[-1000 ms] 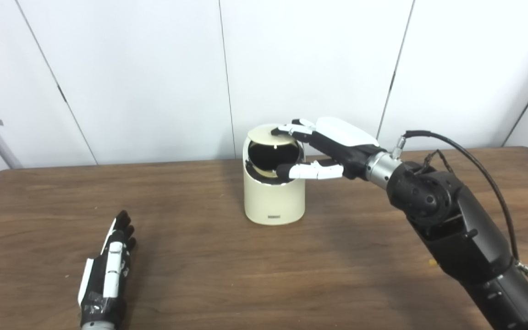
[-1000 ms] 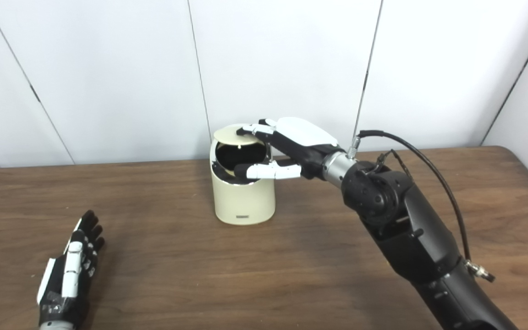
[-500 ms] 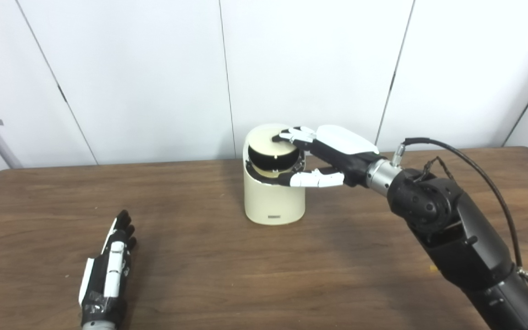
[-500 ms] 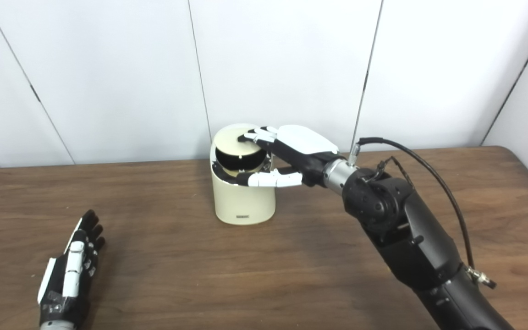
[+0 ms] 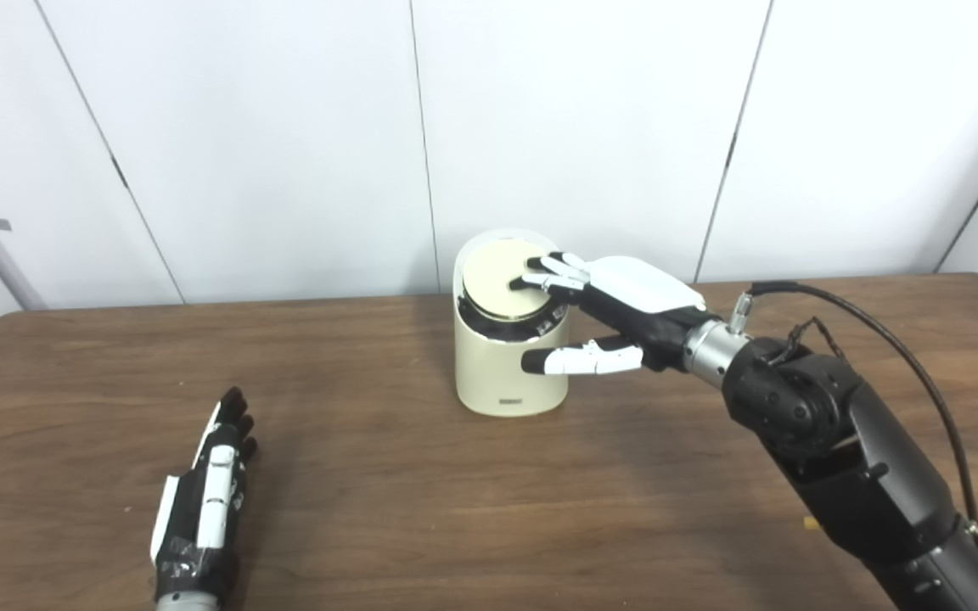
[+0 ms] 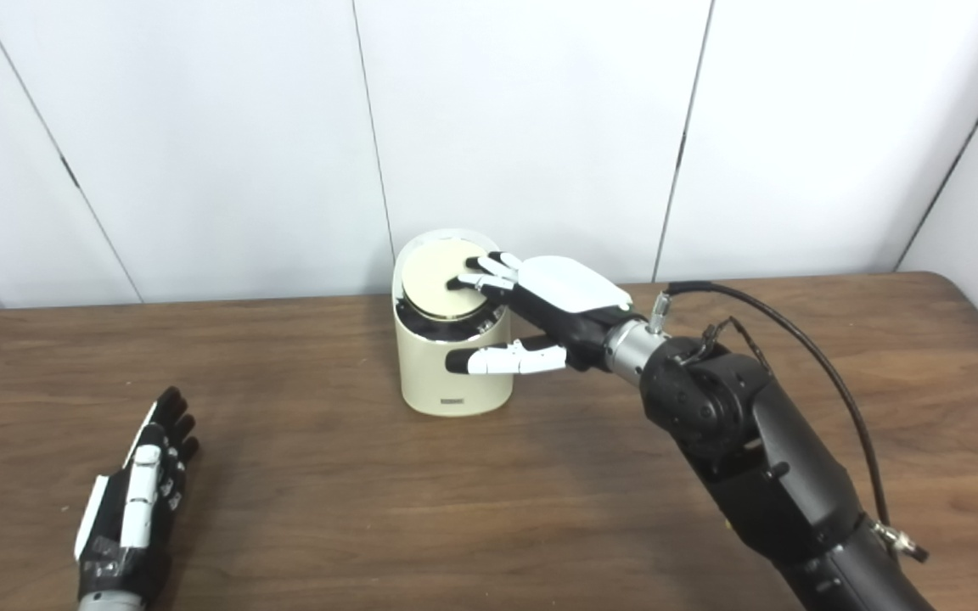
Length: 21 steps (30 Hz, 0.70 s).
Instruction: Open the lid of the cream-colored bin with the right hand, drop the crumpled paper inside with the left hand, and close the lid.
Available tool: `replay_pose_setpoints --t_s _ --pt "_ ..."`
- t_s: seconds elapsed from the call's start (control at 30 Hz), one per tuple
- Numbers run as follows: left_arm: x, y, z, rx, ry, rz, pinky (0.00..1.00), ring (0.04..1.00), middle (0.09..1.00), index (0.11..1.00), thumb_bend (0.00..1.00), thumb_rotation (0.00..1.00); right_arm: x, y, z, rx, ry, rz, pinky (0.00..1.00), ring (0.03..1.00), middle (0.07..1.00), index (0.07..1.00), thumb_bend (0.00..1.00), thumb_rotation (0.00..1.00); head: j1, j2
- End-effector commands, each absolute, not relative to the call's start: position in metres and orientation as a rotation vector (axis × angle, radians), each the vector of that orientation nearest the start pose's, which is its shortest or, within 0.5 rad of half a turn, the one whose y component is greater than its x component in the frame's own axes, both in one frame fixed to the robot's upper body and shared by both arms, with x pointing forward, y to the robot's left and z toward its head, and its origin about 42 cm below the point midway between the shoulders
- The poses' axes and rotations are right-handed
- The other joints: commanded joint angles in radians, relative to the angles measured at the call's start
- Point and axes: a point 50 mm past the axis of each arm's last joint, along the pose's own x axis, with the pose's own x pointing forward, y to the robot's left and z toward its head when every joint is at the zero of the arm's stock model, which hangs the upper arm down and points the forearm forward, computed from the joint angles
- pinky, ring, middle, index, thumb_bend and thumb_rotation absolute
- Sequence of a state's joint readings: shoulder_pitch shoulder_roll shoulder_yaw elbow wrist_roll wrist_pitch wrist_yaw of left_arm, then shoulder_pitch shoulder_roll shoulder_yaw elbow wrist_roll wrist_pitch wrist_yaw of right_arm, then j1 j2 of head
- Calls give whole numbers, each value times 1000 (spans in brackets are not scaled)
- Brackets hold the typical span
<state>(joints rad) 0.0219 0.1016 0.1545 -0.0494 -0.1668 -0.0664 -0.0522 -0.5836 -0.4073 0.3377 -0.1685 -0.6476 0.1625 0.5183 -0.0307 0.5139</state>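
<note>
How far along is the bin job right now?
No paper shows on the table, and the left robot hand lies flat and empty, so the drop looks done. The right robot hand presses the lid nearly flat on the bin. Left: seat it, withdraw.

Matt cream plastic bin (image 5: pixel 510 365), wood-grain table (image 5: pixel 421 501), glossy plastic right hand (image 5: pixel 625 310).

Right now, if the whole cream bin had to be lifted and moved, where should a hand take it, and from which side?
Grip the cream bin around its smooth round body, below the dark seam under the lid, not by the lid, which probably swings. Come from the bin's left side: the right hand occupies the other, with its fingers on the lid and its thumb beside the wall.
</note>
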Motion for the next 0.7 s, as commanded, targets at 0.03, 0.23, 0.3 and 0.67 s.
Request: replay_pose_setpoints --t_s 0.03,0.23,0.3,0.67 --pt "269 276 106 -77 -114 98 1000 1000 1000 996 511 890 398 -189 305 -1257 -431 516 1000 1000 1000 897 632 1000 0 2" --pt "269 276 106 -79 -115 96 1000 1000 1000 992 521 884 392 -187 298 -1293 -452 515 983 1000 1000 894 623 998 1 5" --pt "269 276 106 -80 -116 95 1000 1000 1000 992 519 886 390 -187 296 -1299 -458 517 976 1000 1000 898 624 1000 1 5" --pt "270 276 106 -73 -120 95 1000 1000 1000 996 520 902 387 -186 288 -1341 -468 537 999 1000 1000 897 643 1000 2 14"
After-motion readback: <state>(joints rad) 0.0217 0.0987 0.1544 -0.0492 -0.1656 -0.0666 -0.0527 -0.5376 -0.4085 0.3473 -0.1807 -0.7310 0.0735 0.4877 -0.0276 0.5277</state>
